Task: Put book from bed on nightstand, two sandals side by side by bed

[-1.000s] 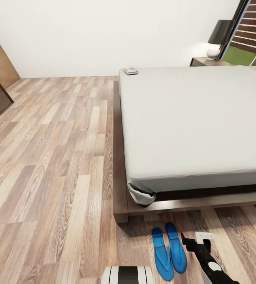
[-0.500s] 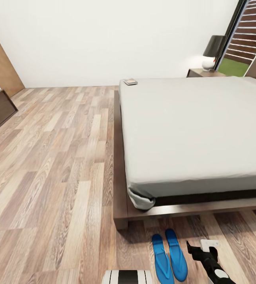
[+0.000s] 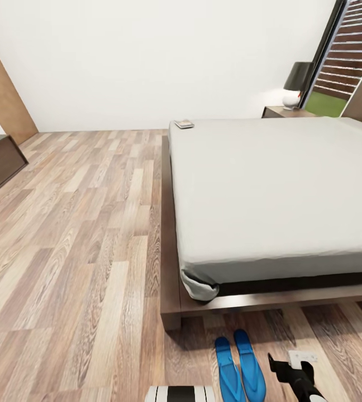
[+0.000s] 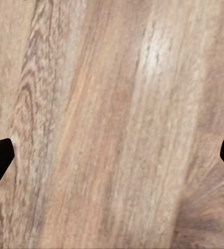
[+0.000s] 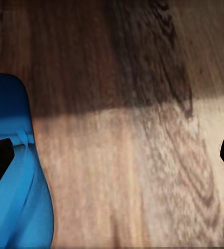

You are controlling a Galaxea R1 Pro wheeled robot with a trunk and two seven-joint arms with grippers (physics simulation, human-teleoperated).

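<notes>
Sandals [image 3: 239, 365], bright blue, lie side by side on the wood floor [image 3: 75, 240] just left of the right tool [image 3: 293, 365], near the foot corner of the bed [image 3: 270, 190]. Both tools are spread wide and hold nothing; the left tool [image 4: 112, 155] hangs over bare planks. Far beyond the right tool, the book [image 3: 184, 124] lies at the mattress's far corner, the nightstand [image 3: 284, 112] off to its right.

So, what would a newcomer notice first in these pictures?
The big bed with its pale mattress takes up the right half of the head view. Two blue sandals lie side by side on the wood floor at its foot. A small book lies on the mattress's far left corner.
</notes>
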